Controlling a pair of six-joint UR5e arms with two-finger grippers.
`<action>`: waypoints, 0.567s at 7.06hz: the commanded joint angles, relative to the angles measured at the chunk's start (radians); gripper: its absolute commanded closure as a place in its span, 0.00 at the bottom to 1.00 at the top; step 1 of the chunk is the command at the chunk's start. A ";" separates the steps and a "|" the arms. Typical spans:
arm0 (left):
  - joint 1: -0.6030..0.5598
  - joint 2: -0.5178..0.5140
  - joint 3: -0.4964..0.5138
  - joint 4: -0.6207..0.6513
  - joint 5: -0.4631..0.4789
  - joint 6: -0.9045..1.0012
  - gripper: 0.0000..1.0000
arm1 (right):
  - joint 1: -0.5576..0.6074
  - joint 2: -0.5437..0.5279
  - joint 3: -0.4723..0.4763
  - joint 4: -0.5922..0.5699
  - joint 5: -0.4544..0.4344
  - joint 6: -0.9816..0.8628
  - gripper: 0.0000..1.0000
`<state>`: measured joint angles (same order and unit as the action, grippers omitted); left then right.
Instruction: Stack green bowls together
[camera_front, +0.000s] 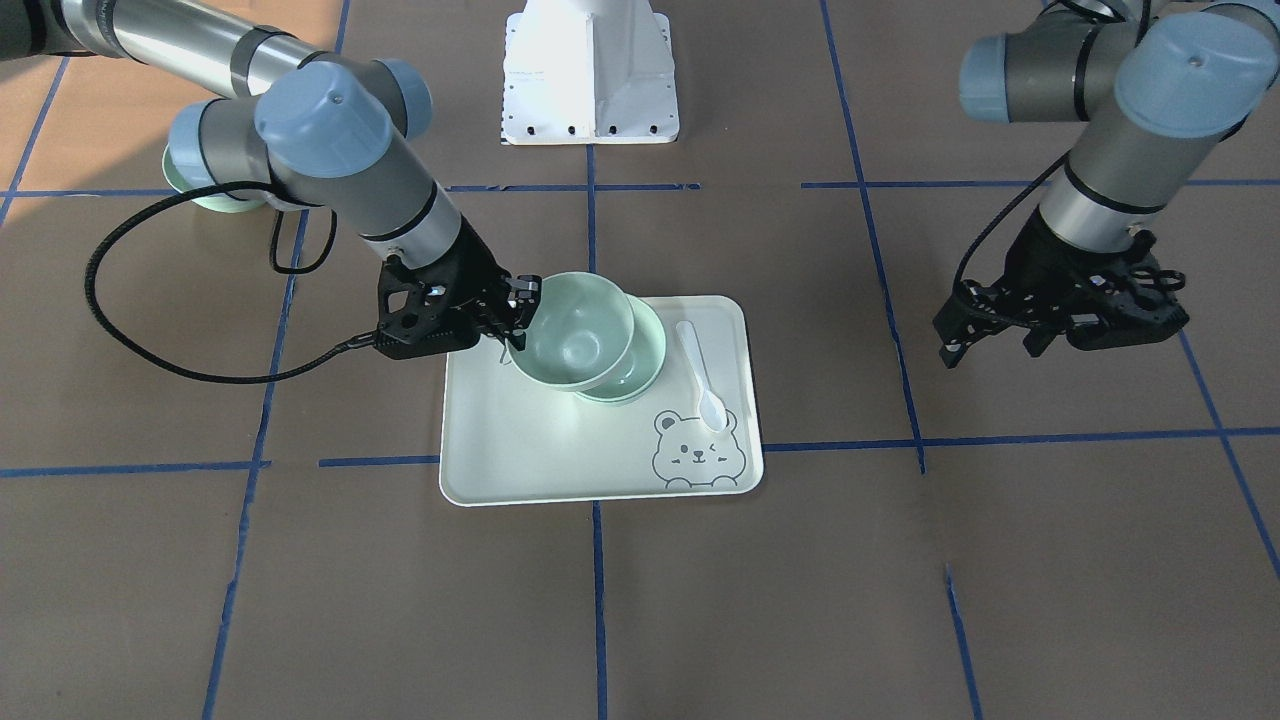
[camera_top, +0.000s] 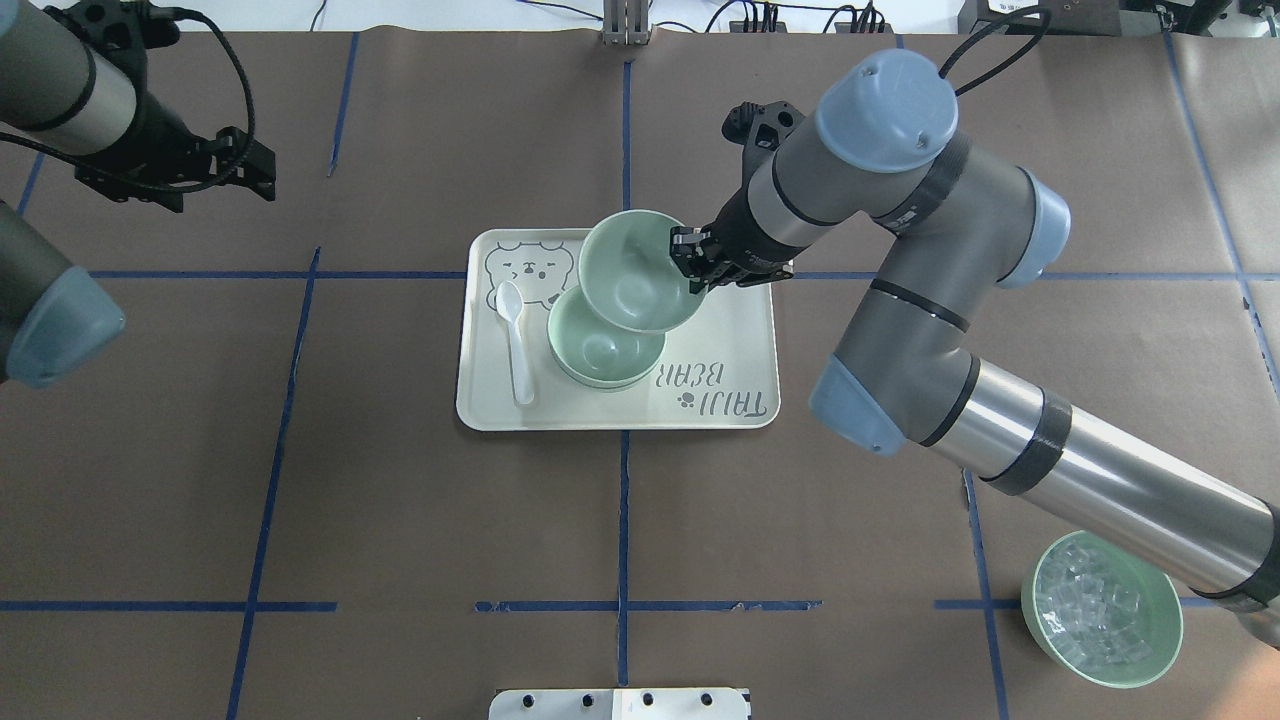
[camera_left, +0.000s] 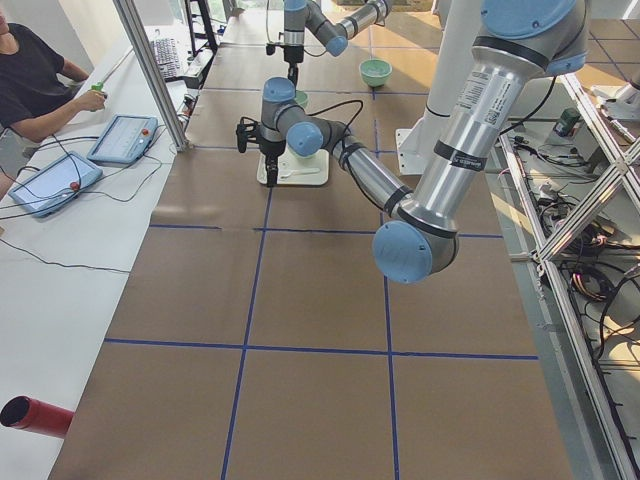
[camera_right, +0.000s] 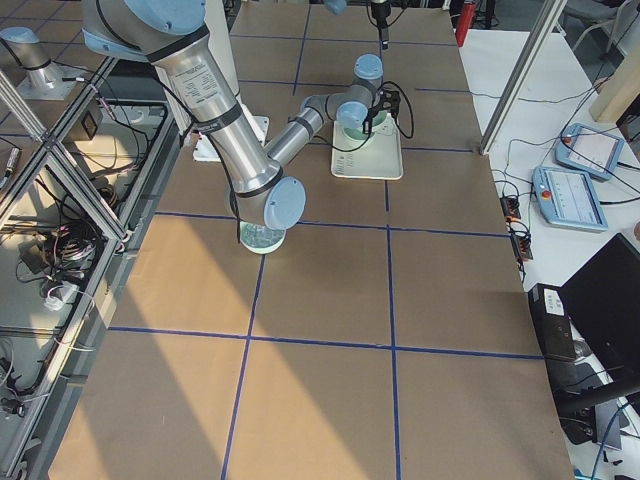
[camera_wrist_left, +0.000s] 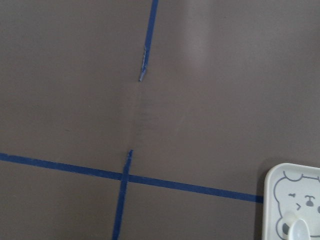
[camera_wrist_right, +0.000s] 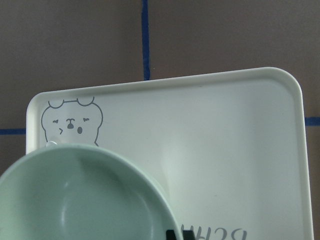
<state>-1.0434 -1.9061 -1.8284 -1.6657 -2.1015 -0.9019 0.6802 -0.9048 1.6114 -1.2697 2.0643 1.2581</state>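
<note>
My right gripper (camera_front: 520, 305) is shut on the rim of a pale mint-green bowl (camera_front: 575, 330) and holds it tilted just above the cream tray (camera_front: 560, 450). In the overhead view the gripper (camera_top: 690, 265) grips the held bowl (camera_top: 632, 272) on its right side. The held bowl partly overlaps a second green bowl (camera_top: 600, 355) that sits on the tray (camera_top: 720, 340). I cannot tell whether the lower bowl (camera_front: 650, 352) is one bowl or a nested pair. The held bowl fills the lower left of the right wrist view (camera_wrist_right: 75, 200). My left gripper (camera_top: 262, 172) is open and empty, far from the tray.
A white spoon (camera_top: 516, 340) lies on the tray beside the bear drawing. A green bowl of clear cubes (camera_top: 1100, 610) stands near the table's back right, under my right arm. The white robot base (camera_front: 590, 70) is at the back. Blue tape lines cross the brown table.
</note>
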 joint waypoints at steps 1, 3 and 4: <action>-0.142 0.058 0.026 -0.003 -0.096 0.229 0.00 | -0.053 0.030 -0.013 -0.034 -0.038 0.009 1.00; -0.207 0.065 0.073 -0.003 -0.120 0.339 0.00 | -0.060 0.030 -0.028 -0.034 -0.046 0.009 1.00; -0.230 0.067 0.090 -0.003 -0.120 0.375 0.00 | -0.060 0.033 -0.033 -0.034 -0.047 0.009 1.00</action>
<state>-1.2403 -1.8423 -1.7606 -1.6689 -2.2165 -0.5797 0.6215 -0.8741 1.5856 -1.3033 2.0198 1.2670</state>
